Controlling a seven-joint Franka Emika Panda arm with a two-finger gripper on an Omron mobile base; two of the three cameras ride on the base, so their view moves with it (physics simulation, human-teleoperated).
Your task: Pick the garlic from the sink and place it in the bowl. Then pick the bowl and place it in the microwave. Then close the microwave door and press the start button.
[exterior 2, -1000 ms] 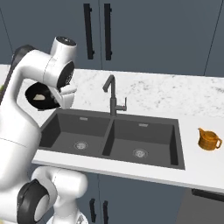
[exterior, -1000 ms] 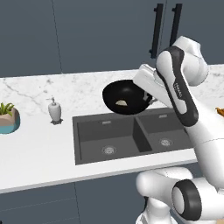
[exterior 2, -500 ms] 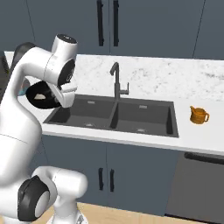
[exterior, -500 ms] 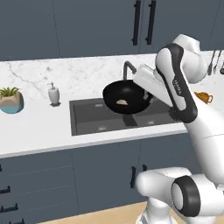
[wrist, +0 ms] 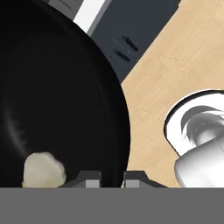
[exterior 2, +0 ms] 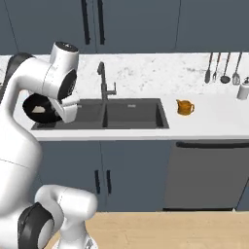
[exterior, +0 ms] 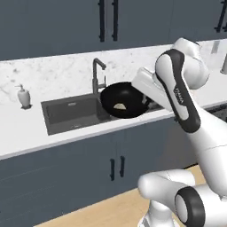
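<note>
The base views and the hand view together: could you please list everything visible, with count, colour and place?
bowl: one, glossy black, held up over the counter's front edge by the sink
garlic: one, cream, inside the bowl
sink: one, dark grey, two basins, set in the counter
faucet: one, dark, behind the sink
soap bottles: two, white, on the counter, one left of the sink, one at the far right beyond the jug
jug: one, orange, on the counter right of the sink
utensils: four, dark, hanging on the wall
gripper: one, dark jaws shut on the bowl's rim
</note>
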